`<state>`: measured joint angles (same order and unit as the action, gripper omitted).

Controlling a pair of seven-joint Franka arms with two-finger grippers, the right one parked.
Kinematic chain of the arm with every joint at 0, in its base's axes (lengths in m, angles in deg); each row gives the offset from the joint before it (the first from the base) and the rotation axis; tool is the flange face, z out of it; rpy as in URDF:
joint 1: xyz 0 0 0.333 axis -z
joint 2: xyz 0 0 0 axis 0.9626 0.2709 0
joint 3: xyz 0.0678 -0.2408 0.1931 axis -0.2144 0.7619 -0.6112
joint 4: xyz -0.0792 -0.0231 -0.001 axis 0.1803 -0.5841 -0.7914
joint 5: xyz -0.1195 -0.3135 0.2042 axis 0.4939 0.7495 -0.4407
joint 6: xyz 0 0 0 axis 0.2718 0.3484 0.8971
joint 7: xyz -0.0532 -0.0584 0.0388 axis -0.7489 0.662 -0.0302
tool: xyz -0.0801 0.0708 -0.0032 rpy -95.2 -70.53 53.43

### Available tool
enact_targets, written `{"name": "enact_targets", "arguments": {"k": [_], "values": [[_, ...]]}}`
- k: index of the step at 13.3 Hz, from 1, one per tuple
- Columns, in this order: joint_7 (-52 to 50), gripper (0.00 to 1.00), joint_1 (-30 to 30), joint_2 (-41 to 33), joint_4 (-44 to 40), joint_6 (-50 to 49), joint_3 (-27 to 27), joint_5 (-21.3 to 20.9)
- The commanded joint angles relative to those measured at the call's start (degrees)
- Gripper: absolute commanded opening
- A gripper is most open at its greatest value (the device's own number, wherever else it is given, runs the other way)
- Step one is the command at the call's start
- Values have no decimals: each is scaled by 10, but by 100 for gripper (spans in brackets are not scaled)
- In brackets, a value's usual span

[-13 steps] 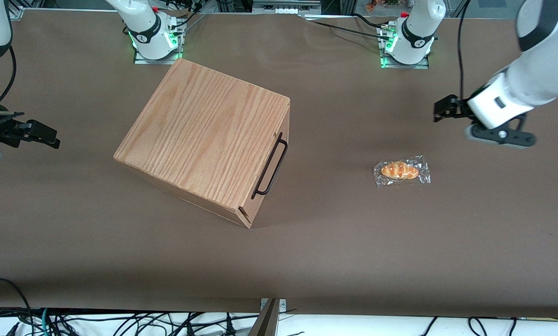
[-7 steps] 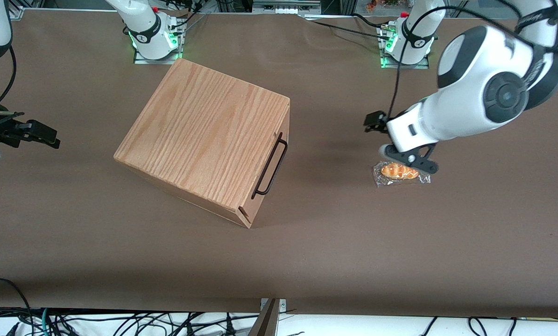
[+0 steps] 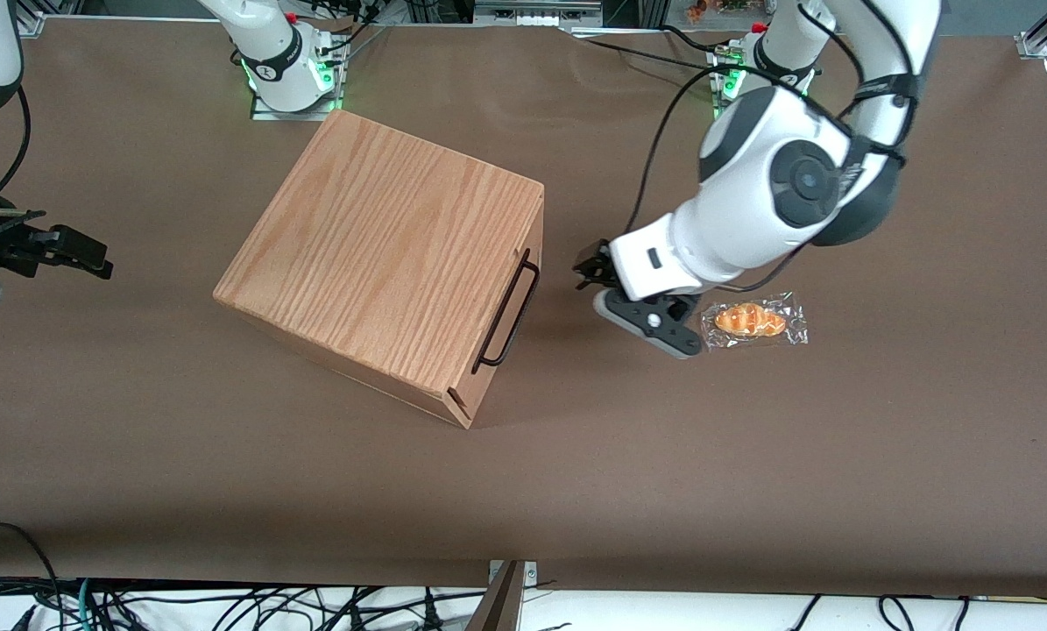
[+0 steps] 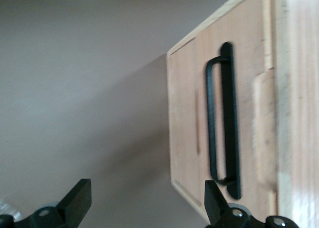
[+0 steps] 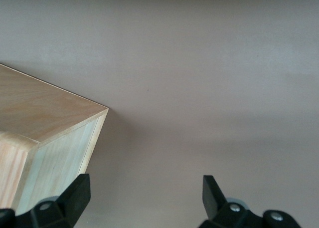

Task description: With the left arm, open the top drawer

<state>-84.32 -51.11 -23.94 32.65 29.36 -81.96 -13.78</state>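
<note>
One black handle marks the top drawer, which sits fully closed in the front face of the cabinet near the middle of the table. The left arm holds its gripper in front of that face, near the handle but not touching it. Its fingers stand wide apart and grip nothing. The step in hand is the approach. The next move calls for advancing until the bar lies between the fingers, closing, then pulling straight out. A wrapped bread roll lies beside the gripper, toward the working arm's end.
</note>
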Motion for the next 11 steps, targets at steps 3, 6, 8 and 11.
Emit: {"name": "enact_targets", "arguments": {"k": [3, 6, 8, 11], "values": [[-8, 100, 43, 55, -20, 83, -8, 12], [-7, 100, 44, 71, -17, 111, -7, 9], [-7, 100, 52, 82, -19, 125, -7, 10], [-8, 100, 60, 84, -19, 127, -7, 12]]}}
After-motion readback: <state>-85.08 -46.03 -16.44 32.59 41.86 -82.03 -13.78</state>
